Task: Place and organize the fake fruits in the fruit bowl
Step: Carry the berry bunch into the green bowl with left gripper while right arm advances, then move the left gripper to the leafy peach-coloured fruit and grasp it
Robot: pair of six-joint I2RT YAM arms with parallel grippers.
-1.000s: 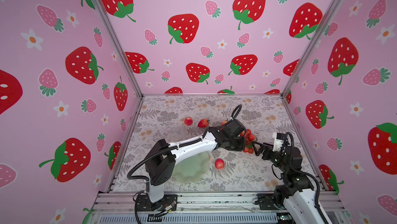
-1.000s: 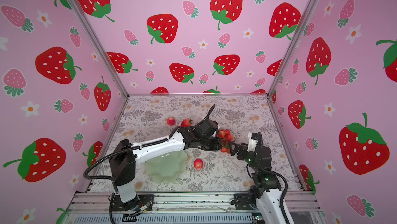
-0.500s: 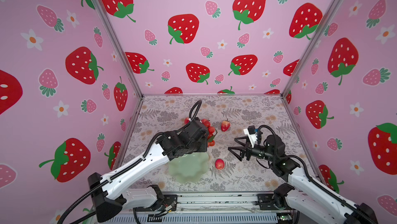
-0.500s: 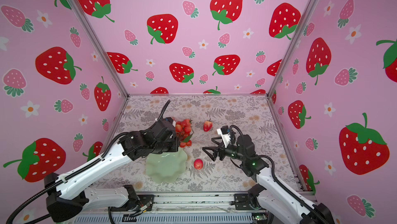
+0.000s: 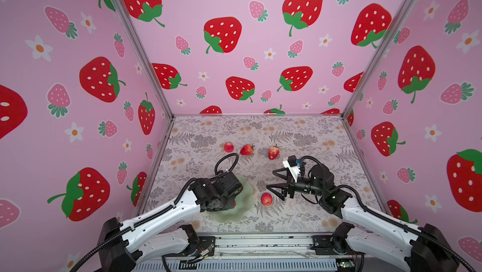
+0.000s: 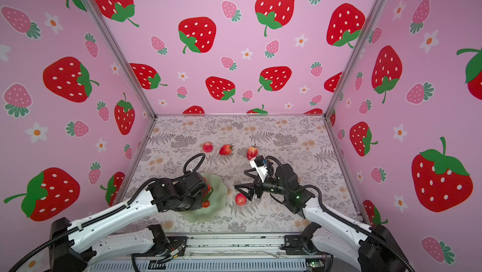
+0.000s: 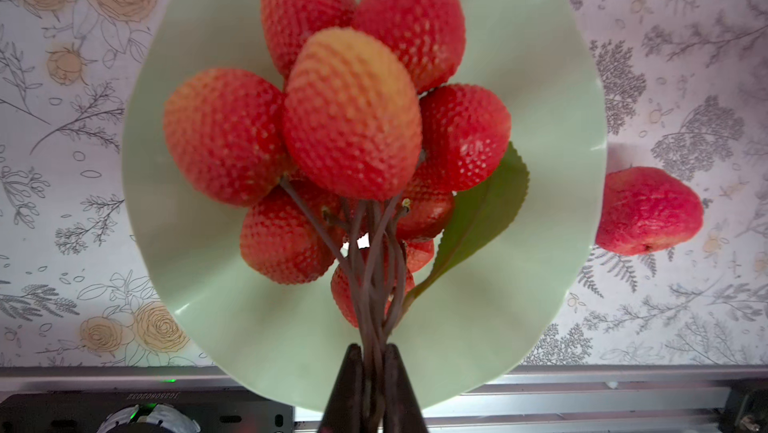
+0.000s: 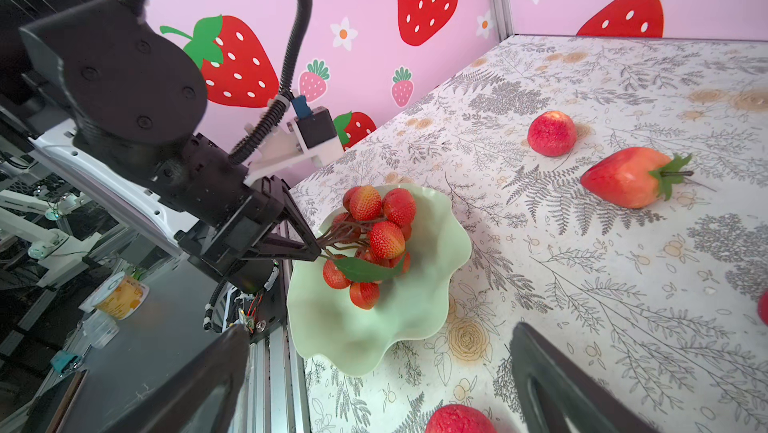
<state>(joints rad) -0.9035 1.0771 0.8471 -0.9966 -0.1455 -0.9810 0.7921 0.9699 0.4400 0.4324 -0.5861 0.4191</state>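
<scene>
The floral-printed tabletop [image 5: 300,137] carries everything. The fruit bowl [image 8: 415,318], a shallow, glossy, pale green dish with a wavy scalloped rim, lies directly under the left pincer [image 7: 371,348]. That pincer is clamped tight on the gathered brown wiry stems of the bunch of red balls [image 7: 353,119]. The bunch fans out beyond the pincer's tips over the middle of the bowl. It is a cluster of pebbled, lychee-like balls, mostly deep red, the one nearest the wrist camera shading to orange-yellow, with one serrated green leaf [image 7: 478,219] at its side. In the right wrist view the lowest balls sit close to the bowl's inner surface; whether they touch it cannot be told. The right pincer [image 5: 270,179] hovers with its jaws spread wide and nothing between them, pointed toward the bowl and apart from the left pincer. Just beside the tip of one of its fingers, on the table outside the bowl's rim, lies a pinkish-red round fruit [image 5: 266,199] with wrinkled matte skin. Farther beyond both pincers, toward the back wall, three fruits sit in a row in both top views. Closest to the right pincer is a stemmed red-yellow apple [image 5: 273,152]. In the middle is a red strawberry [image 5: 246,149] with a green cap, lying on its side. A second round fruit [image 5: 228,147], pinkish-red too, lies beyond the left pincer.
</scene>
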